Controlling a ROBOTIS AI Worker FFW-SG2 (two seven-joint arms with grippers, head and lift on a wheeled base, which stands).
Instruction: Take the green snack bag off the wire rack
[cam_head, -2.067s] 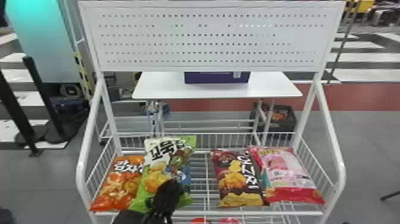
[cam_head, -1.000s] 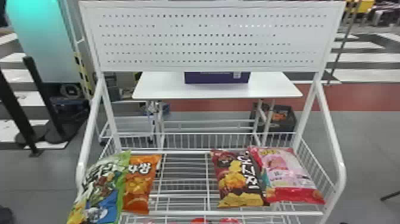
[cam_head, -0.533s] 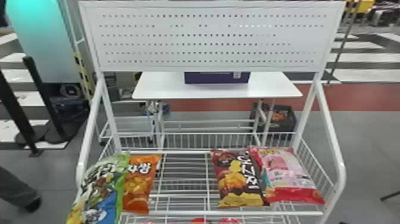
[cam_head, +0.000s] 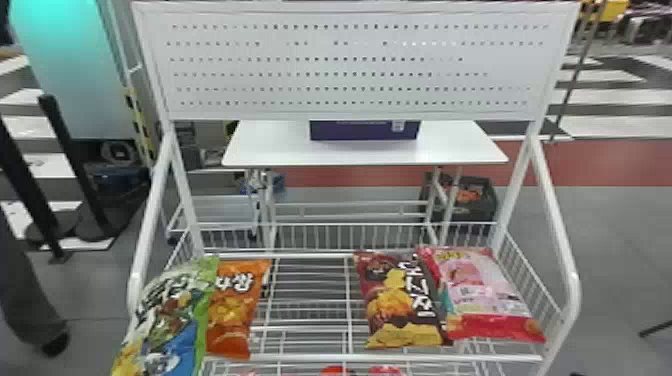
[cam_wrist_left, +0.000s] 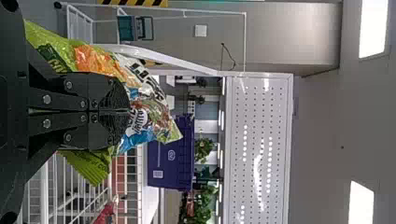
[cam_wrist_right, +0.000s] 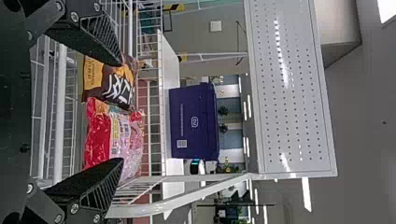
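Four bags of snacks were shown at the white metal wire rack (cam_head: 375, 358). The shiny green snack bag (cam_head: 172, 325), printed in white, blue and yellow, was held by the black two-fingered left gripper (cam_wrist_left: 128, 111), its flat jaws closed on the bag, with film bulging out around them. In the head view the bag was seen at the rack's front left corner, slanted across the left side rail; whether the rail was touched could not be told. The left part of a bright orange snack bag (cam_head: 231, 312) on the shelf was covered by it.

On the shelf's right half, a brown snack bag with yellow print (cam_head: 395, 295) was laid against a pink-and-red snack bag (cam_head: 492, 295). The black right gripper (cam_wrist_right: 122, 111) was held before these two, its jaws spread wide with nothing gripped between them. Above the shelf a white perforated panel (cam_head: 350, 65) was carried by the rack, and behind it a dark purple box (cam_head: 362, 131) was set on a white tabletop (cam_head: 280, 150).
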